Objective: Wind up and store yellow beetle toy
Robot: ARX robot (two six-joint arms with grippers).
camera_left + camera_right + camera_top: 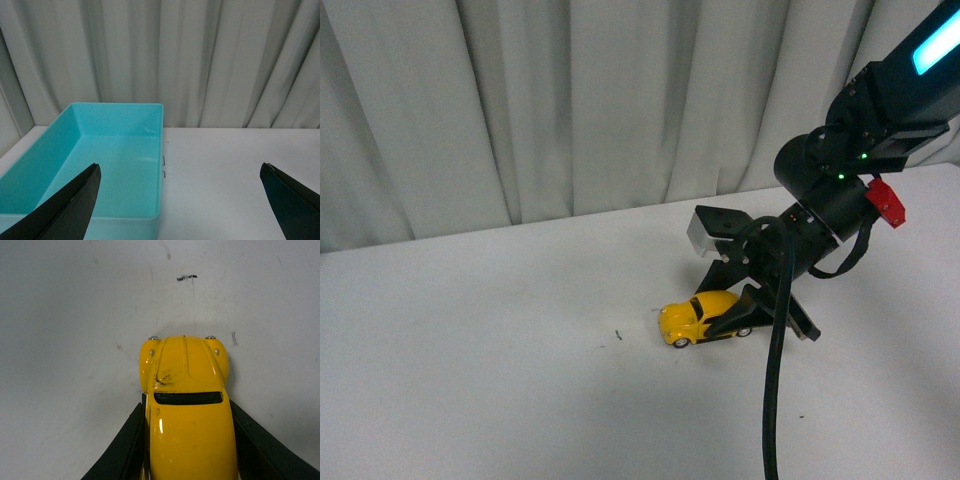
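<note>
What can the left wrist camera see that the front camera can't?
Only the left wrist view shows a turquoise box, empty, and the left pincer, wide open. Only the front view shows the yellow car on the table, with the right pincer closed around its sides. Both show the white table and the grey curtain.
</note>
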